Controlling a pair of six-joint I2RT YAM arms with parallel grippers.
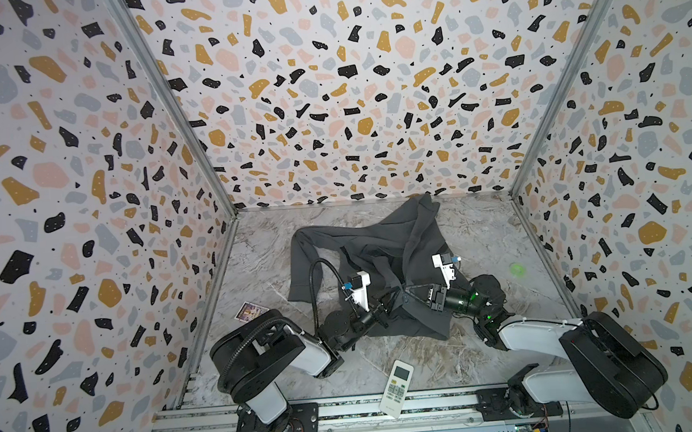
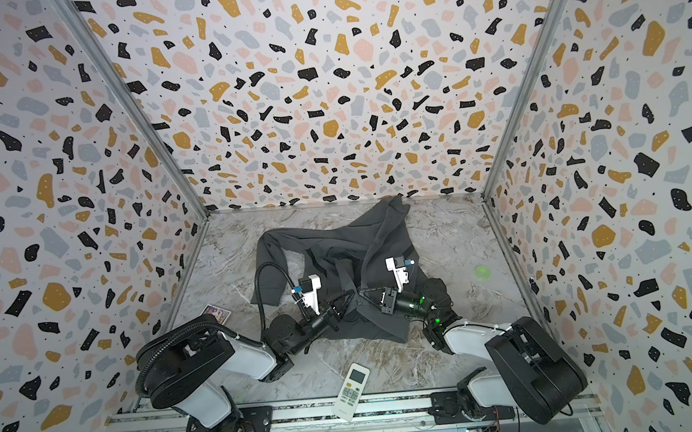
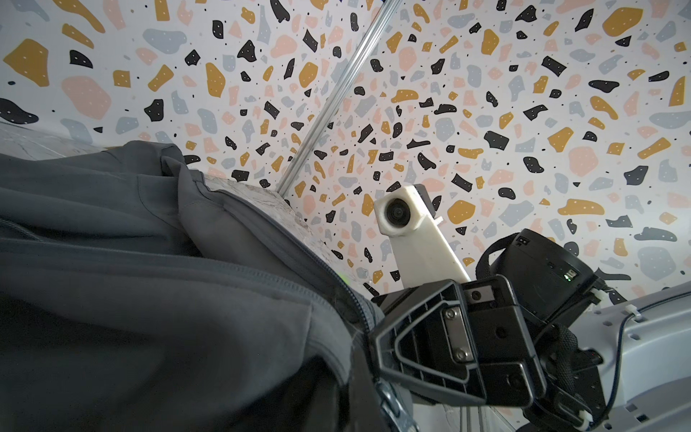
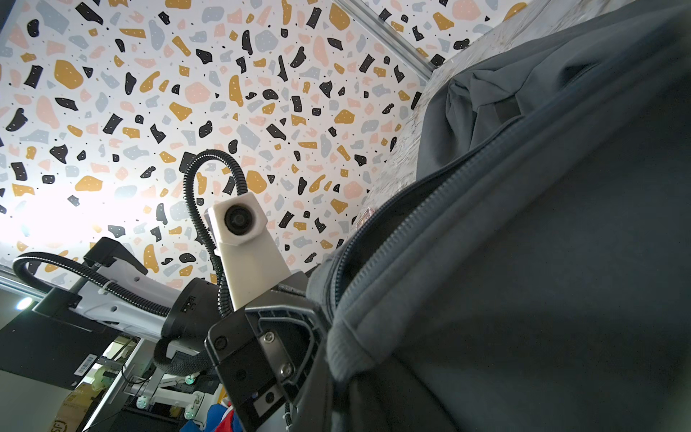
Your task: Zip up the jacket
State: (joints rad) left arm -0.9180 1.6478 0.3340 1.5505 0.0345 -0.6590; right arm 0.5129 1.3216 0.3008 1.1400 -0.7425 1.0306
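Note:
The dark grey jacket (image 1: 380, 248) (image 2: 338, 246) lies crumpled on the marble table in both top views, one sleeve flung left. My left gripper (image 1: 396, 300) (image 2: 348, 299) and right gripper (image 1: 409, 294) (image 2: 362, 295) meet tip to tip at its near front edge, each shut on fabric. The left wrist view shows the open zip teeth (image 3: 284, 239), a metal slider (image 3: 390, 402) and the right gripper (image 3: 430, 336) against the hem. In the right wrist view, the jacket (image 4: 542, 280) fills the right half of the frame and the left gripper (image 4: 269, 348) presses on its ribbed hem. Fabric hides each gripper's own fingertips.
A white remote control (image 1: 397, 388) lies at the table's front edge. A picture card (image 1: 251, 310) sits by the left wall and a small green object (image 1: 517, 269) at the right. Patterned walls enclose three sides.

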